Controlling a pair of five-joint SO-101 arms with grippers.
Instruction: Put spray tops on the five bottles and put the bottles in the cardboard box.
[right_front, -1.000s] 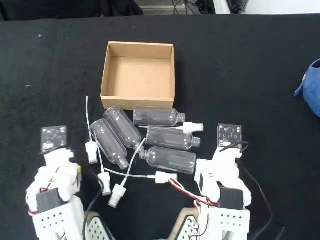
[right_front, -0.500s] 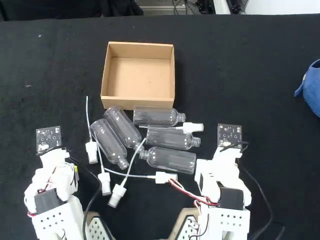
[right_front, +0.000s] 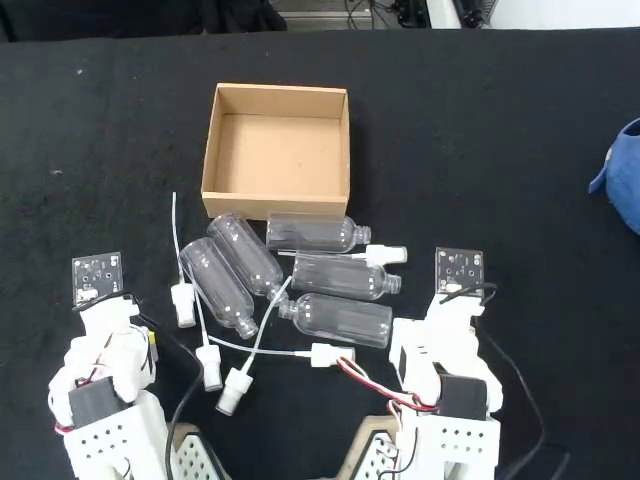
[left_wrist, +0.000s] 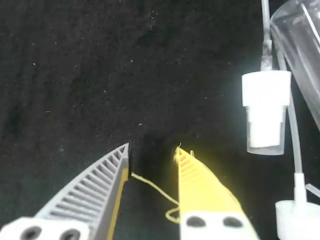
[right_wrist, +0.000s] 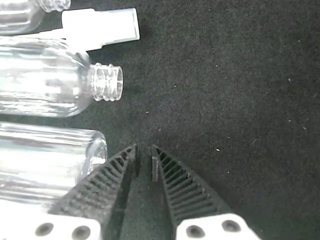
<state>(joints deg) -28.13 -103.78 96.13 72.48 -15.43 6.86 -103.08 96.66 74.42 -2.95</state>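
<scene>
Left claw (left_wrist: 152, 151) parted over open cloth (left_wrist: 75, 75) beside a spray top (left_wrist: 265, 117); right claw (right_wrist: 144, 159) seemingly together.

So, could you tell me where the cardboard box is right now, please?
In the high view the cardboard box sits open mid-table, just beyond the five lying bottles, farther from both arms.
</scene>
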